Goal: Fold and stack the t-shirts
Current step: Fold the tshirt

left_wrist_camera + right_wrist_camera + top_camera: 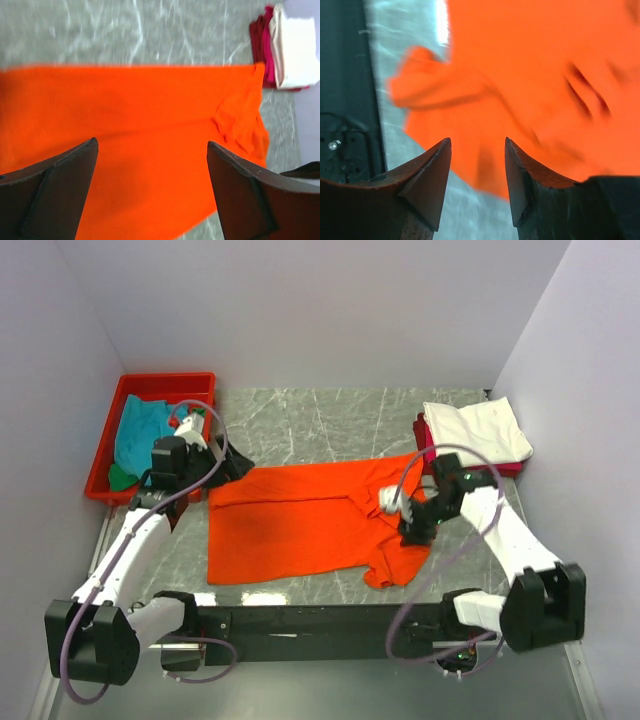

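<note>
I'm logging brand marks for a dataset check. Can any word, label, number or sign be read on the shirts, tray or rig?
No readable text in any view.
The orange shirt, teal shirt, white shirt and tray look plain.
The black bar at the near edge shows no legible mark.

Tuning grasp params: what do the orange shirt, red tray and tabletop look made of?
Orange shirt: soft matte cloth, probably cotton; wrinkles and bunches at the sleeve.
Red tray: rigid plastic, likely; smooth uniform walls.
Tabletop: grey, veined, marble-look, glossy; stone or laminate unclear.
</note>
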Action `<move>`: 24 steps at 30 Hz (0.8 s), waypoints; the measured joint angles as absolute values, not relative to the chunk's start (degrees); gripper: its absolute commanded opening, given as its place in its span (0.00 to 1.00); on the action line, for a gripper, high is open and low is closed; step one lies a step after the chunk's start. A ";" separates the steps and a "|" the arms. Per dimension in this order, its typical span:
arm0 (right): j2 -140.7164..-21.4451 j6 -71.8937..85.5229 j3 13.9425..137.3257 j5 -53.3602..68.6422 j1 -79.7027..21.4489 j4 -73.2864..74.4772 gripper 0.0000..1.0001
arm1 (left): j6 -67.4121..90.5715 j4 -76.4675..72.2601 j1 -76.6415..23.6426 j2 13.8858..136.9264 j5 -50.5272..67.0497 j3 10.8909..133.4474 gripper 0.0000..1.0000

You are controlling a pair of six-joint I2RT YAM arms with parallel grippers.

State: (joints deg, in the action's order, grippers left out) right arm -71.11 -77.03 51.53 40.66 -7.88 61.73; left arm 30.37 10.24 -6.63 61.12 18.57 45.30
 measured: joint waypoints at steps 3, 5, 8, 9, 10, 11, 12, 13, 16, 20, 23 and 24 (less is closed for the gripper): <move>-65.56 -79.53 45.17 40.12 -16.05 60.71 0.54 | 32.23 12.75 -6.44 58.06 20.16 41.56 0.94; -63.24 -79.79 40.45 38.50 -19.53 59.77 0.54 | 32.62 15.16 -6.44 54.54 20.78 39.88 0.94; -61.06 -79.79 36.47 35.57 -22.02 59.05 0.54 | 32.99 16.64 -6.44 49.25 21.76 38.57 0.93; -60.27 -79.81 35.48 34.44 -22.31 58.89 0.54 | 33.58 16.58 -6.44 47.75 22.39 38.02 0.93; -59.64 -79.81 34.87 33.21 -22.41 58.74 0.54 | 34.20 16.40 -6.44 46.46 23.38 37.23 0.92; -59.13 -79.85 34.57 32.29 -22.52 58.48 0.53 | 34.98 16.03 -6.44 45.65 24.47 36.29 0.90; -58.78 -79.94 34.46 31.73 -22.63 58.24 0.53 | 35.64 15.38 -6.46 45.39 25.47 35.35 0.89; -58.59 -80.12 34.48 31.51 -22.68 58.13 0.53 | 36.34 15.14 -6.46 45.47 26.76 34.46 0.88; -58.04 -80.64 34.48 31.81 -24.05 57.87 0.53 | 37.71 14.83 -6.87 48.05 29.58 32.32 0.87; -56.18 -80.16 34.48 32.18 -28.56 55.81 0.53 | 38.79 15.31 -8.62 50.11 30.98 30.24 0.87; -55.94 -78.81 34.50 32.16 -32.08 54.08 0.51 | 38.81 15.29 -10.61 50.11 31.20 30.24 0.87; -56.25 -78.06 34.50 31.90 -33.26 53.49 0.50 | 38.83 15.29 -11.16 50.13 31.22 30.24 0.87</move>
State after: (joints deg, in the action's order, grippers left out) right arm -56.25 -78.06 34.50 31.90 -33.26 53.49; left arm 38.83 15.29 -11.16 50.13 31.22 30.24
